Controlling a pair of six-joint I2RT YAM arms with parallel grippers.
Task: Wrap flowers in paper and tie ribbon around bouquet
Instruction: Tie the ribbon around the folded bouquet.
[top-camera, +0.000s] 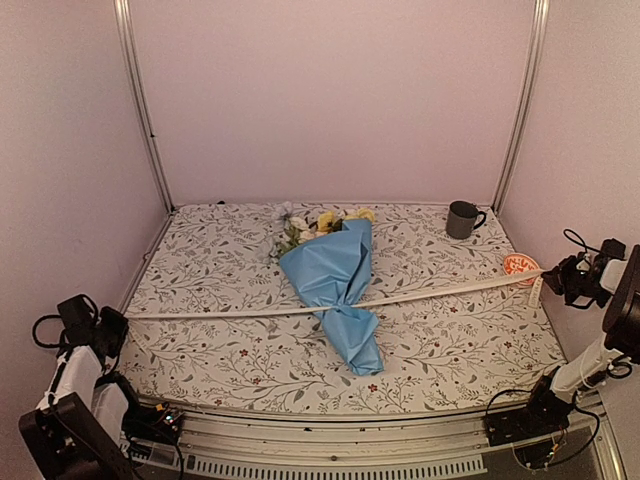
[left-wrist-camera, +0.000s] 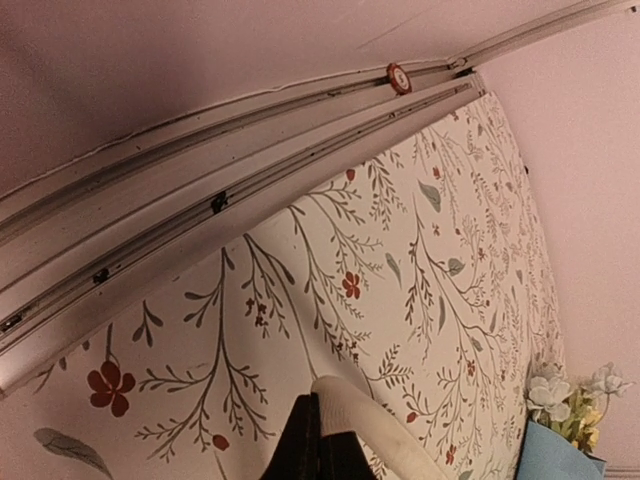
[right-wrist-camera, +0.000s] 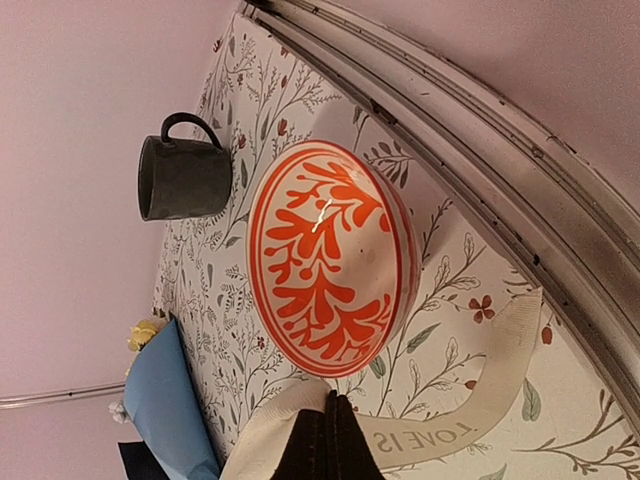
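Observation:
The bouquet (top-camera: 335, 275) lies in the middle of the table, a light blue paper (top-camera: 330, 265) cone with white and yellow flowers (top-camera: 325, 222) at its far, wide end. The cream ribbon (top-camera: 450, 291) runs taut across the table and pinches the cone's narrow waist. My left gripper (top-camera: 118, 322) is shut on the ribbon's left end (left-wrist-camera: 380, 430) at the table's left edge, its jaws (left-wrist-camera: 318, 400) pressed together. At the right edge my right gripper (top-camera: 552, 276) is shut on the other end (right-wrist-camera: 500, 370), which bears printed letters; those jaws (right-wrist-camera: 330, 398) are also pressed together.
An orange-patterned bowl (right-wrist-camera: 330, 260) sits just beyond the right gripper near the table's right edge (top-camera: 520, 265). A grey mug (top-camera: 463, 219) stands at the back right. Metal rails (left-wrist-camera: 250, 170) border the table, and pale walls enclose it on three sides.

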